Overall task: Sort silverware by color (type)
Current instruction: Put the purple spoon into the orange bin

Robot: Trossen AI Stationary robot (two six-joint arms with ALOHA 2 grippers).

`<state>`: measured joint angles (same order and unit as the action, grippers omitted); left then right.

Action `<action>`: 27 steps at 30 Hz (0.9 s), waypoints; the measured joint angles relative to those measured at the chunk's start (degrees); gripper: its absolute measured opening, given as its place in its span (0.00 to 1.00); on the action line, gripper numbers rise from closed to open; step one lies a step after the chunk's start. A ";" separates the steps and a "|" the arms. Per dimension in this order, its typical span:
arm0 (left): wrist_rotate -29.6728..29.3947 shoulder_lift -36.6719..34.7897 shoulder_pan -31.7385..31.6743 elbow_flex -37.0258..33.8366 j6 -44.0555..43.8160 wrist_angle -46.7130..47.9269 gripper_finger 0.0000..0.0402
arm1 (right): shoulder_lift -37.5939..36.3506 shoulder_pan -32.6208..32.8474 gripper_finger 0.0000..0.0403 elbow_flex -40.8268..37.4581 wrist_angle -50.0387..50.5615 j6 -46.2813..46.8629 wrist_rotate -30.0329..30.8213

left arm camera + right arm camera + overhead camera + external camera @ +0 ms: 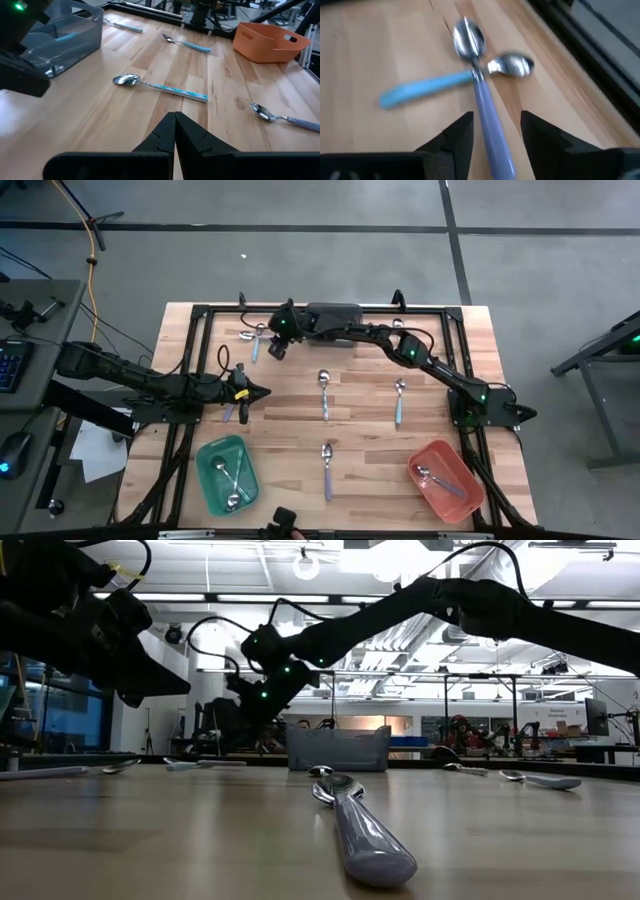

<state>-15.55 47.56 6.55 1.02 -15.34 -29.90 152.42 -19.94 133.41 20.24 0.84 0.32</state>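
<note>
The right gripper (pixel 492 131), fingers spread, hovered over a lavender-handled metal spoon (pixel 487 117) lying across a light-blue-handled spoon (pixel 427 87) near the wooden table's (pixel 360 435) far edge, apparently lining up a pick. The left gripper (pixel 175 131), pressed together and empty, waited near the left edge, beside the green plastic bin (pixel 212 480).

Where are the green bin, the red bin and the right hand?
green bin (pixel 208 480): high view, on its left wall.
red bin (pixel 462 465): high view, on its right rim.
right hand (pixel 496 131): right wrist view, midway between fingertips, open over a lavender-handled spoon (pixel 490 125).
</note>
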 joint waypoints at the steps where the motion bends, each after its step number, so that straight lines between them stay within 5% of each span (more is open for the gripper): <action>1: -0.01 -0.01 0.00 0.00 0.08 -0.01 0.00 | 0.01 -0.04 0.37 0.42 1.56 -0.12 0.23; 22: -0.02 0.01 0.00 0.16 -0.88 -0.21 0.00 | -0.78 0.09 0.30 1.58 6.78 0.42 0.06; 27: 1.39 -0.01 -0.46 2.88 -1.04 2.51 0.00 | -1.20 0.22 0.18 1.63 8.55 0.15 0.06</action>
<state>-14.16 47.55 6.09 3.89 -16.38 -27.39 151.22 -19.73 135.04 28.79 0.99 0.38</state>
